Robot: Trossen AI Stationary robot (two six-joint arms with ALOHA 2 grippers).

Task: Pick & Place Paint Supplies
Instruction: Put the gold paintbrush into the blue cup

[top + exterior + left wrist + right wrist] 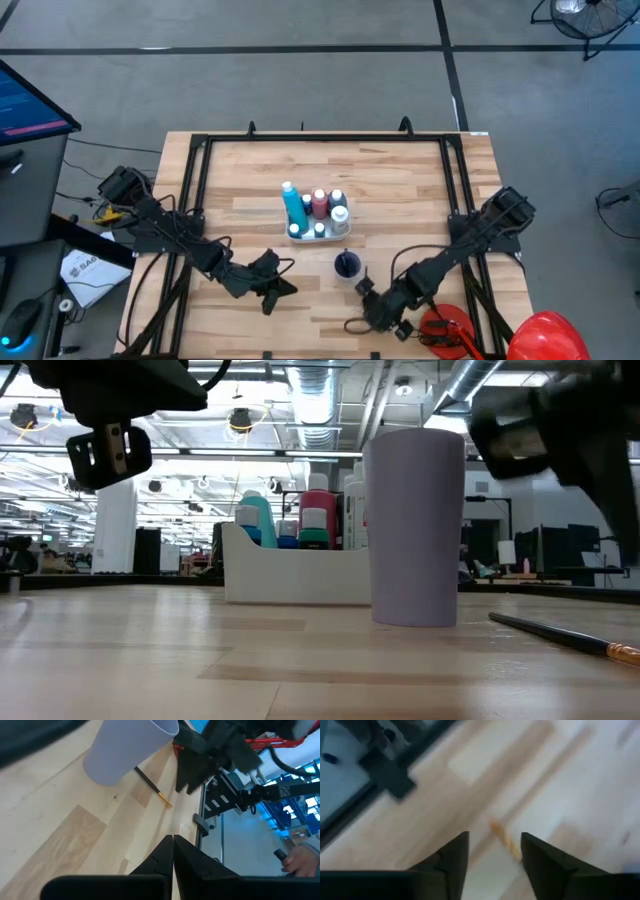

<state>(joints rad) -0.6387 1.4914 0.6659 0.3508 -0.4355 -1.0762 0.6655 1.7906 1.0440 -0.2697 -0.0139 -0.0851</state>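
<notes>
A thin dark-handled brush [152, 785] with a gold ferrule [622, 651] lies flat on the wooden table, just to the near right of an upright pale cup [415, 525]. My right gripper [495, 855] is open and hangs slanting down over the brush's ferrule end [504, 840], one finger on each side, and I see no touch. My left gripper [173, 851] is shut on nothing, hovering to the left of the cup [347, 264]. Several paint bottles stand in a white tray [318, 218] at the table's middle.
Black frame rails [200, 180] run along the table's left, far and right sides. A red dome [548, 335] and a red tool [445, 330] lie at the near right corner. A person's hand [300, 862] shows beyond the table's near edge.
</notes>
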